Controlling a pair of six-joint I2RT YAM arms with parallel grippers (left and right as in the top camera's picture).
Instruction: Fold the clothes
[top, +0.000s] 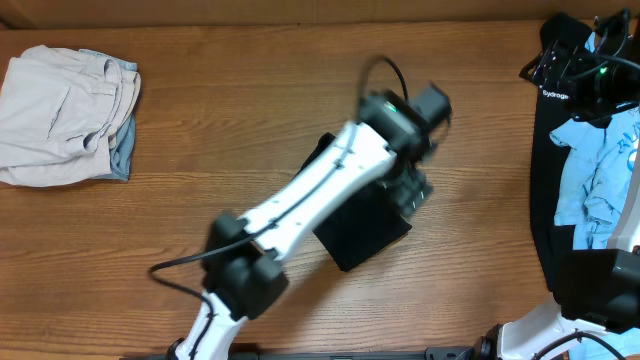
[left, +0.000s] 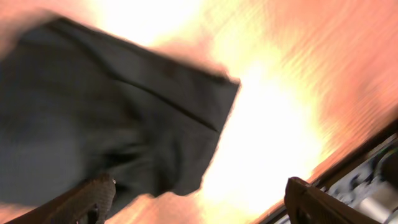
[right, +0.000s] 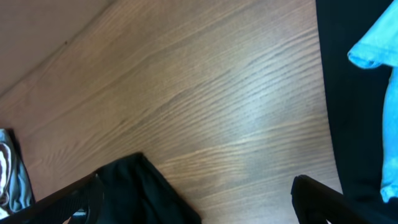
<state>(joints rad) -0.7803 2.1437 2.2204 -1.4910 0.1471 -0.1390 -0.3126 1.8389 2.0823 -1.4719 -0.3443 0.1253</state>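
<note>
The black T-shirt (top: 365, 238) lies folded into a small rectangle at the table's middle, partly hidden under my left arm. In the left wrist view the shirt (left: 112, 106) fills the left side, blurred, and a corner of it shows in the right wrist view (right: 143, 193). My left gripper (top: 412, 188) hovers over the shirt's right edge. Its fingers (left: 202, 205) are wide apart and hold nothing. My right gripper (top: 565, 62) is at the far right near the back edge. Its fingers (right: 199, 208) are open and empty above bare wood.
A folded beige and grey-blue pile (top: 65, 115) sits at the back left. A black garment with white lettering (top: 545, 150) and a light-blue T-shirt (top: 600, 175) lie at the right edge, and both show in the right wrist view (right: 354, 124).
</note>
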